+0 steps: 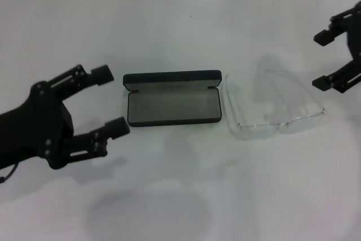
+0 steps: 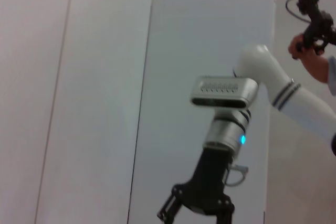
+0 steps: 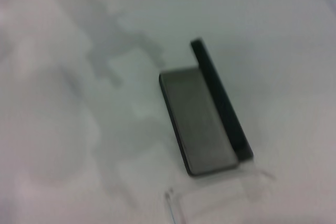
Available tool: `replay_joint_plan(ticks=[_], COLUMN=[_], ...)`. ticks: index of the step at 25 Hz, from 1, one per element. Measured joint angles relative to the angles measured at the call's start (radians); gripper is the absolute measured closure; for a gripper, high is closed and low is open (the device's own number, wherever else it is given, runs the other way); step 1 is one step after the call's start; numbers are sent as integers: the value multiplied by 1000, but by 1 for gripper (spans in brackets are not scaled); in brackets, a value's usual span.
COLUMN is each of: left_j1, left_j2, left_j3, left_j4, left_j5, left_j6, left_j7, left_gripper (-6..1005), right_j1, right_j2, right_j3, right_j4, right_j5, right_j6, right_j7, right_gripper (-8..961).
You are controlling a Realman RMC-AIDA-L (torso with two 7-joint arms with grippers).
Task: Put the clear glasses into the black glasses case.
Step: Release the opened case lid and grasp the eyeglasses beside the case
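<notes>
Black left gripper (image 1: 113, 101) is held open beside the open matte black glasses case (image 1: 172, 105); the right gripper (image 1: 333, 60), seemingly spread too, is raised near the clear plastic glasses (image 1: 276, 105).

Head view: from above and behind, facing forward and down across the white table (image 1: 186, 196); case (image 1: 172, 105) central, glasses (image 1: 276, 108) beside it, both grippers at the edges.
Left wrist view: faces sideways across the workspace toward the wall (image 2: 94, 93), taking in the right arm (image 2: 226, 135).
Right wrist view: looks down, nearer the table.
Shared: head and right wrist views both show the case (image 3: 206, 114) and glasses (image 3: 220, 200).
</notes>
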Motion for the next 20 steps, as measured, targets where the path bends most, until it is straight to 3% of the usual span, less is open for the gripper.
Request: replay_joint_plan(ticks=[3, 6, 9, 12, 15, 20], left_j1=[2, -1, -3, -5, -5, -6], left_j2=[0, 0, -1, -2, -2, -2], left_j3=[1, -1, 0, 0, 0, -4], left_j4=[-12, -24, -26, -26, -32, -35], left_j5=[14, 20, 21, 21, 21, 22], left_j6=[2, 3, 3, 3, 4, 4], left_j7=[5, 6, 7, 8, 8, 8], left_gripper=[112, 113, 114, 115, 116, 117], right_j1=[110, 174, 211, 220, 220, 201], right_j2=[39, 66, 74, 79, 80, 84], right_j3=[-47, -129, -251, -329, -359, -400], right_j4=[-9, 1, 33, 80, 131, 177], right_j5=[-151, -245, -304, -333, -337, -319], right_j6=[-72, -96, -93, -69, -34, 41], right_j7=[5, 3, 3, 5, 0, -16], right_gripper=[135, 136, 137, 228, 319, 342])
